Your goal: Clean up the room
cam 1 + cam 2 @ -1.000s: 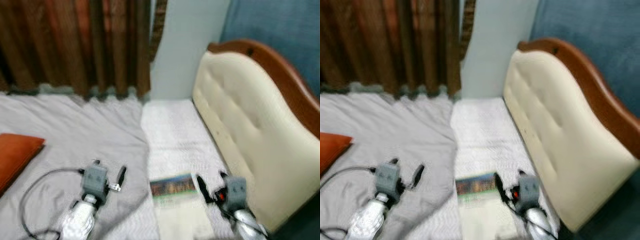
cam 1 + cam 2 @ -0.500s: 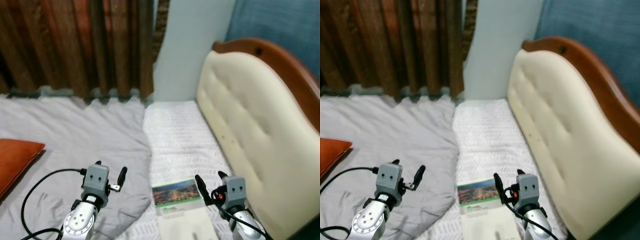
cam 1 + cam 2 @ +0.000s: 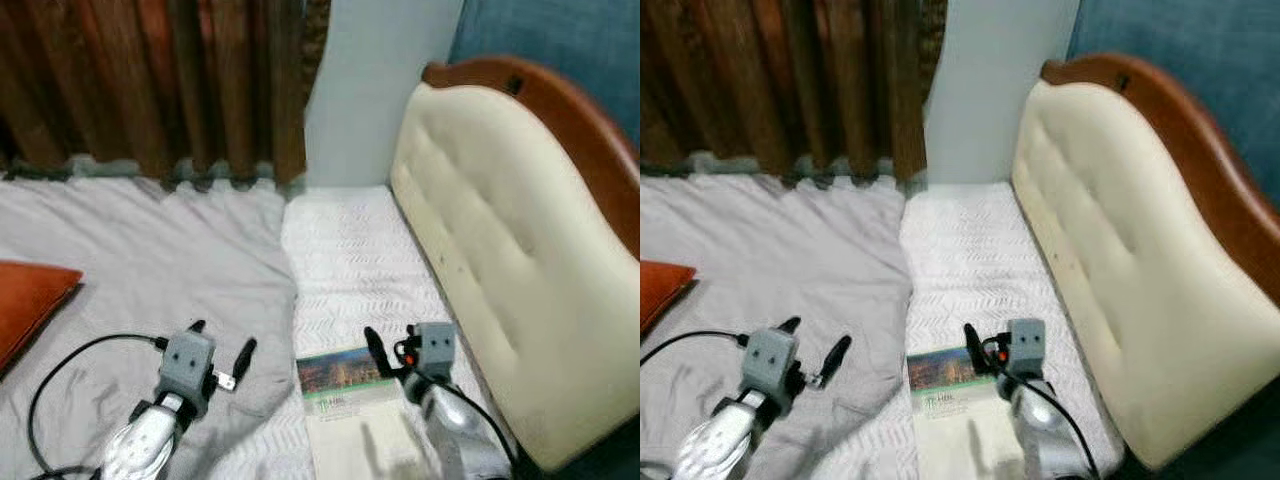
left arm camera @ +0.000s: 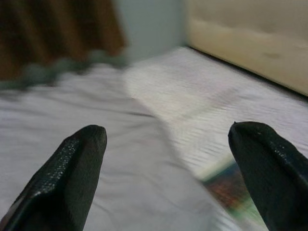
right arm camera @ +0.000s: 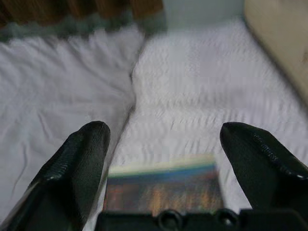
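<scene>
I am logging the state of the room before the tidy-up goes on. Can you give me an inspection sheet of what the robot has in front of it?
Surface: bed with white patterned mattress; grey sheet rumpled over its left part.
Job's things: booklet with a cityscape cover, flat on the mattress.
Clutter: orange cushion at the sheet's left edge.
Grippers: right gripper open, over the booklet's near end; left gripper open, above the grey sheet.
Cables: black cable looping from the left arm; another along the right arm.
Surroundings: cream padded headboard with wooden rim on the right; brown curtain behind; pale wall.
</scene>
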Robot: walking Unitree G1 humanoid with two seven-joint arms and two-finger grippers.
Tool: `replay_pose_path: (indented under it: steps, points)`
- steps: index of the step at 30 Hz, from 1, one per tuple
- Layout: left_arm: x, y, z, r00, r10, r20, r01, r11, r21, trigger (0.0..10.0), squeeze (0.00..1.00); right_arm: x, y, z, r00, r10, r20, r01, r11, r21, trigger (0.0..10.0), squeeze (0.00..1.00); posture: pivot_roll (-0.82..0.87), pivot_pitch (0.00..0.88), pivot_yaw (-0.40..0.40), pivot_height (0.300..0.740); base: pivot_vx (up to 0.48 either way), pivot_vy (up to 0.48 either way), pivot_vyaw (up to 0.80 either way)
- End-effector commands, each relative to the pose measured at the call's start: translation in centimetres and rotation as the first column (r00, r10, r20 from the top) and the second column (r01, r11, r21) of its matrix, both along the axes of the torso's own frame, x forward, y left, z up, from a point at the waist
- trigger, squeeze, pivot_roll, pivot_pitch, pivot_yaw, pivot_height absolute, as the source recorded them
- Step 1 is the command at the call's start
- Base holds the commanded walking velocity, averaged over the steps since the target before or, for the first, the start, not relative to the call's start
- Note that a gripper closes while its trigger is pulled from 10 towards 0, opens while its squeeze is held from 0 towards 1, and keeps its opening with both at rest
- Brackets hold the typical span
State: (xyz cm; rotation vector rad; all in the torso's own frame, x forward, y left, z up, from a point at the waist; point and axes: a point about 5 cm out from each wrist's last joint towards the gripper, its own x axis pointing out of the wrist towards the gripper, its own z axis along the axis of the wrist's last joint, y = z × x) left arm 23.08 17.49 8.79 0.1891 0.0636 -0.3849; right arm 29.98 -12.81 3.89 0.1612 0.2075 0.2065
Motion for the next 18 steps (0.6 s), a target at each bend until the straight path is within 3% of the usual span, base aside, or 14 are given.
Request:
replay_pose_path:
  steps: [1, 3, 5, 6, 7, 10, 16, 18]
  points:
    - [-0.7, -1.6, 0.7, 0.994, -0.106, -0.018, 0.105, 0.994, -0.034, 10.0, 0.0, -0.4, 0.1, -1.3, 0.997, -0.016, -0.077, 0.016, 1.0, 0.009, 10.0, 0.0, 0.12, 0.311, -0.066, 0.74, 0.0, 0.0, 0.0]
    - [-3.0, -2.8, 1.7, 0.972, -0.226, -0.061, 0.221, 0.972, -0.077, 10.0, 0.0, 0.0, 1.4, -1.7, 0.994, 0.008, -0.107, -0.007, 1.0, 0.006, 10.0, 0.0, 0.14, 0.439, -0.053, 0.74, 0.0, 0.0, 0.0]
    - [-3.7, -3.0, 2.2, 0.965, -0.253, -0.067, 0.246, 0.965, -0.093, 10.0, 0.0, 0.0, 1.7, -1.6, 0.995, 0.016, -0.103, -0.016, 1.0, 0.002, 10.0, 0.0, 0.14, 0.464, -0.054, 0.74, 0.0, 0.0, 0.0]
    - [-5.2, -3.3, 2.8, 0.95, -0.301, -0.089, 0.291, 0.95, -0.109, 10.0, 0.0, 0.4, 2.5, -1.3, 0.995, 0.035, -0.095, -0.035, 0.999, -0.005, 10.0, 0.0, 0.14, 0.529, -0.05, 0.74, 0.0, 0.0, 0.0]
    - [-5.2, -3.3, 2.8, 0.95, -0.301, -0.089, 0.291, 0.95, -0.109, 10.0, 0.0, 0.4, 2.5, -1.3, 0.995, 0.035, -0.095, -0.035, 0.999, -0.005, 10.0, 0.0, 0.14, 0.529, -0.05, 0.74, 0.0, 0.0, 0.0]
    - [-7.9, -3.4, 2.7, 0.918, -0.37, -0.145, 0.357, 0.928, -0.107, 10.0, 0.0, 1.1, 3.9, -0.8, 0.995, 0.053, -0.085, -0.054, 0.998, -0.012, 10.0, 0.0, 0.14, 0.58, -0.054, 0.74, 0.0, 0.0, 0.0]
    - [-11.7, -2.4, 3.1, 0.919, -0.286, -0.271, 0.268, 0.958, -0.102, 10.0, 0.0, 1.7, 5.4, -0.4, 0.994, 0.048, -0.096, -0.048, 0.999, 0.006, 10.0, 0.0, 0.17, 0.639, -0.039, 0.74, 0.0, 0.0, 0.0]
    - [-12.3, -2.0, 3.0, 0.916, -0.267, -0.298, 0.249, 0.964, -0.097, 10.0, 0.0, 1.6, 5.7, -0.7, 0.99, 0.058, -0.13, -0.057, 0.998, 0.011, 10.0, 0.0, 0.18, 0.645, -0.038, 0.74, 0.0, 0.0, 0.0]
